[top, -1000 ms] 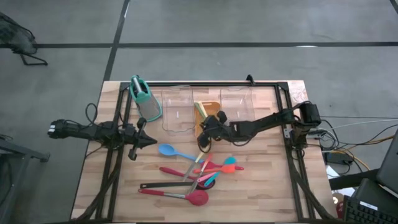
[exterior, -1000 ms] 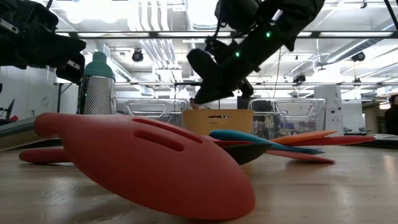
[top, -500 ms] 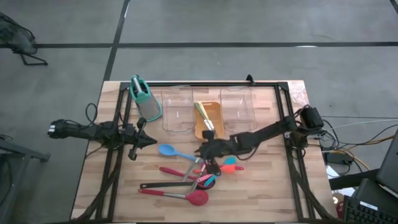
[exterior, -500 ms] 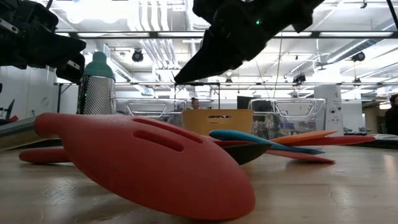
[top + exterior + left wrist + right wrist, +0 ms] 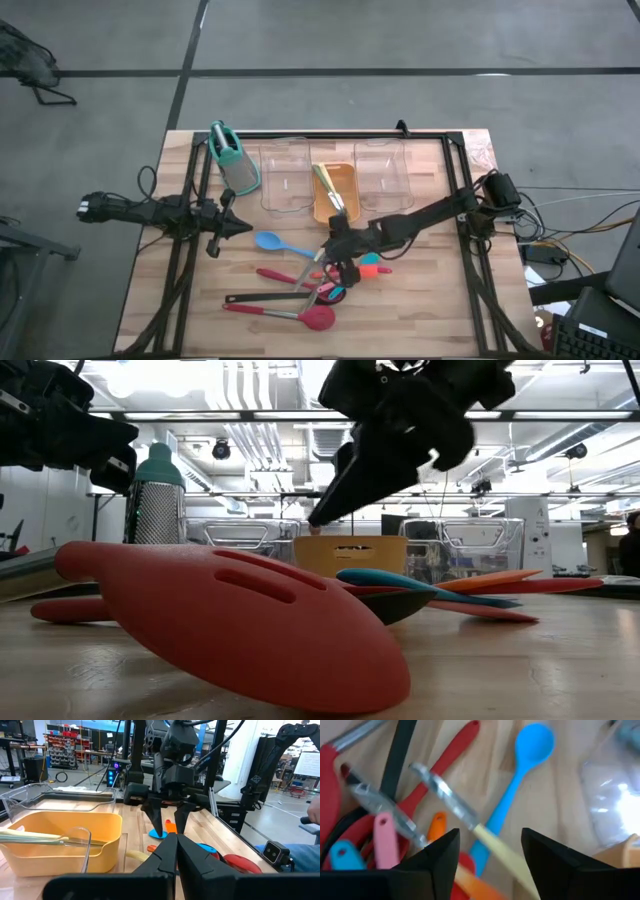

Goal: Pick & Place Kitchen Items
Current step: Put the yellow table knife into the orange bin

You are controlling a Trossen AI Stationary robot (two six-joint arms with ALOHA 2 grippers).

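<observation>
Fingers of the right gripper [image 5: 489,851] stand apart with nothing between them, poised over the heap of utensils near the table's middle; the high view shows this gripper [image 5: 340,256] at the heap's 12 o'clock edge. Directly under the gap lies a pale-handled utensil [image 5: 492,845] with a metal blade, and a small pink one [image 5: 385,840] and an orange one [image 5: 437,827] lie beside it. At about 10 o'clock from the gripper in the high view rests the blue spoon [image 5: 277,244]. Toward 7 o'clock lie the long black-handled utensil, the red spoon [image 5: 285,314] and other red pieces. At 12 o'clock, beyond the gripper, the orange tray [image 5: 345,180] holds pale utensils, flanked by two clear trays [image 5: 285,182]. Farther off at 10 o'clock stands the teal-and-grey grater [image 5: 232,158]. Well away at 9 o'clock, the left gripper [image 5: 240,226] waits with fingers together.
</observation>
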